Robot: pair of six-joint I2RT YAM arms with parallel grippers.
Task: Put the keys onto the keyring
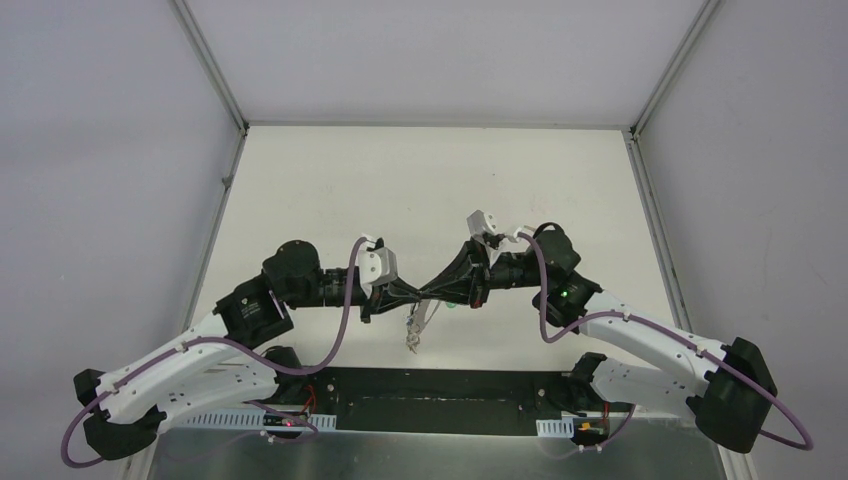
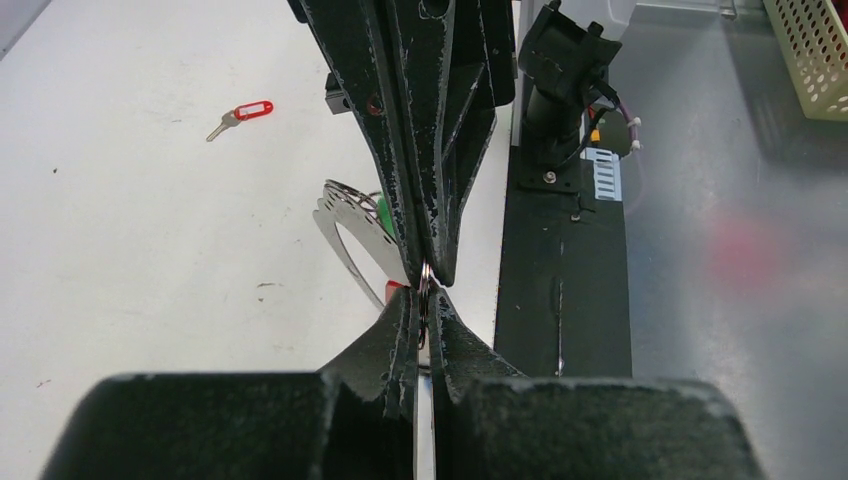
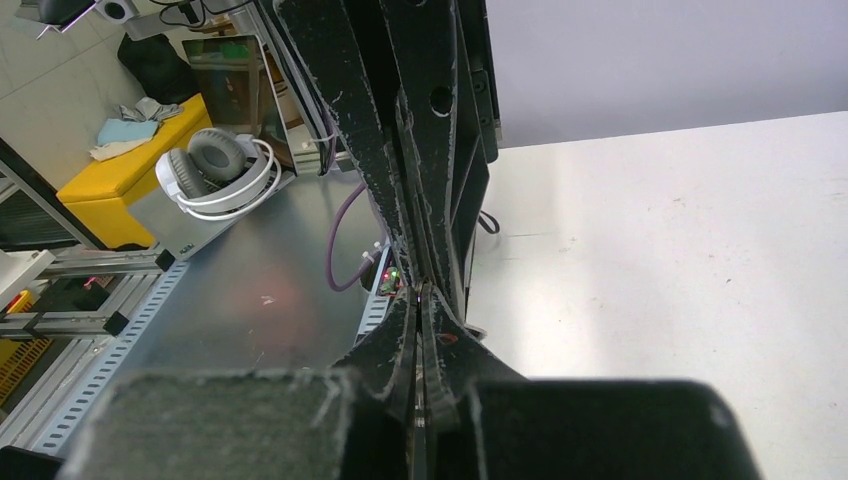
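Keyring (image 2: 426, 287): thin, stiff wire, likely slippery; best gripped edge-on.
Jaws: both pairs pressed together on it.
Keys (image 1: 413, 335): light, dangling.

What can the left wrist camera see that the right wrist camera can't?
Only the left wrist view: a red-headed key lying alone on the table, a bunch of keys dangling beside the fingertips, and a glint of the keyring nipped at the tips. Only the right wrist view: headphones and a yellow box, both off the table. Both: the left gripper and right gripper shut, meeting tip to tip over the white table.
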